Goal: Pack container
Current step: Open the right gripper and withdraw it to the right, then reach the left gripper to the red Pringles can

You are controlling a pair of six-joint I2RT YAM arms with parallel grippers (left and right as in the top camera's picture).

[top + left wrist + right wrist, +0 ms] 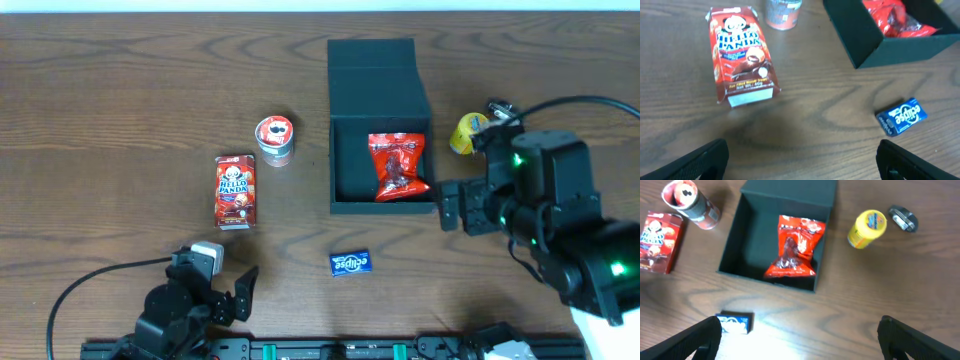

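From overhead, we see the container (352, 165) right of centre, lid open, holding a red snack bag (398, 165). Our right gripper (447, 205) is just beside its near-right corner, the left gripper (225, 288) well apart; both are spread and empty. Left wrist: the Hello Panda box (740, 55) lies ahead-left, lengthwise away from us. Right wrist: the container sits ahead, slightly left.

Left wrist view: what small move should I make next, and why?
Probably ease the open left gripper forward toward the Hello Panda box: it lies just ahead on the table, outside the container, which holds only the red snack bag.
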